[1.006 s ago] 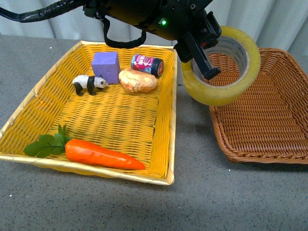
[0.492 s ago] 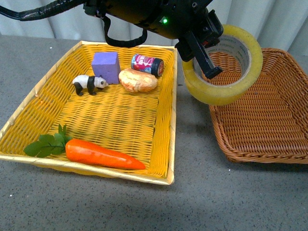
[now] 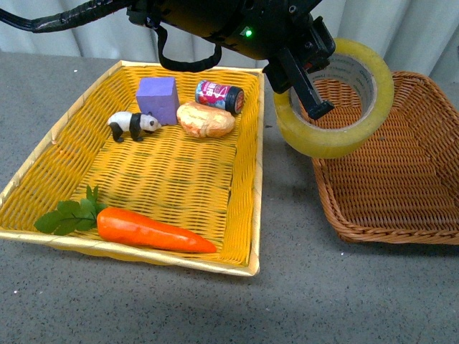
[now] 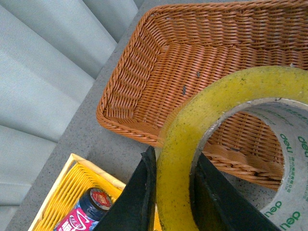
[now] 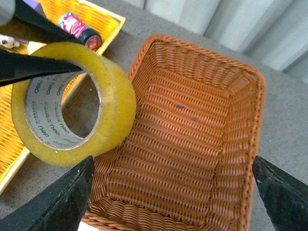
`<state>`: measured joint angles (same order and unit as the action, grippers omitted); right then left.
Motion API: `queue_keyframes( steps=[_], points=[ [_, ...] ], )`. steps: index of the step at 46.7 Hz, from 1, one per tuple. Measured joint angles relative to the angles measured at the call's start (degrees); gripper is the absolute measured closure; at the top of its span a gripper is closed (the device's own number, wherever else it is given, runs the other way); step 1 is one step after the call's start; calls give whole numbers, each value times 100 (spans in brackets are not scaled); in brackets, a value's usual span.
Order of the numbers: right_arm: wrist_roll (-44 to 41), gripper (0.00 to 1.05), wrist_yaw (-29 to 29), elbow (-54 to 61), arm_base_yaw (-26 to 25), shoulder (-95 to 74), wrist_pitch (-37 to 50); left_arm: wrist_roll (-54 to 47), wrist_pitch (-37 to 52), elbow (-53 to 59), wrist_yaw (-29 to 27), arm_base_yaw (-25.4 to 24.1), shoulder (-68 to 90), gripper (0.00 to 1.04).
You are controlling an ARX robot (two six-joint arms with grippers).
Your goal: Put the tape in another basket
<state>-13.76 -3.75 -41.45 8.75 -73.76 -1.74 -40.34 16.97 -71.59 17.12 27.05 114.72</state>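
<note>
Two baskets sit side by side in the front view, and the left gripper (image 3: 300, 87) is up above them with the tape (image 3: 323, 140) in its grasp. The jaws are pinched on the roll's wall, one finger through the core and one outside. The roll hangs tilted over the brown basket (image 3: 358, 231), right at the rim that faces the yellow basket (image 3: 254, 179), with part of it over the grey gap between them. Beyond that rim, inside the yellow basket, lie a purple block (image 3: 158, 99), a panda (image 3: 133, 125), a can (image 3: 219, 97), a bread roll (image 3: 206, 120) and a carrot (image 3: 154, 229).

Over to the left wrist view: the left gripper (image 4: 175, 161) is clamped tight, black fingers (image 4: 143, 195) on either side of the tape's (image 4: 185, 125) yellow band. The brown basket (image 4: 144, 62) shows below and through the core, and the can (image 4: 82, 217) shows past the basket's near corner.

Right wrist view now: the right gripper (image 5: 173, 192) is spread wide with nothing between its jaws, poised above the brown basket (image 5: 258, 120). The tape (image 5: 115, 103) overlaps that basket's rim on the yellow-basket side.
</note>
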Motion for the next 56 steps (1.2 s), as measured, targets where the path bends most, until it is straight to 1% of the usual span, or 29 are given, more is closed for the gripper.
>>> queue_keyframes(
  steps=[3,7,14,26,34,36,42,45,48,50,54,56],
  points=[
    [2,9,2,-101,59,-299,37,0,0,0,-2,0,0,88],
    [181,9,-208,-251,125,-693,116,0,0,0,-2,0,0,88],
    [282,9,-170,-496,289,-1097,184,0,0,0,-7,0,0,88],
    [695,9,179,-898,573,-1930,426,0,0,0,-4,0,0,88],
    [977,9,369,-994,619,-2218,457,0,0,0,-9,-2,0,88],
    [1019,13,380,-994,619,-2238,472,0,0,0,-9,-2,0,88],
    [1130,33,400,-994,619,-2262,474,0,0,0,-7,-2,0,88],
    [1169,40,393,-994,619,-2269,485,2,0,0,-7,-2,0,88],
    [1320,54,361,-981,619,-2273,501,13,0,0,-13,0,0,88],
    [1416,60,328,-977,619,-2275,503,39,0,0,-11,0,0,88],
    [1574,73,332,-975,621,-2275,509,101,2,0,-39,0,0,88],
    [1617,77,372,-975,625,-2277,511,151,2,0,-70,11,0,88]
  ],
)
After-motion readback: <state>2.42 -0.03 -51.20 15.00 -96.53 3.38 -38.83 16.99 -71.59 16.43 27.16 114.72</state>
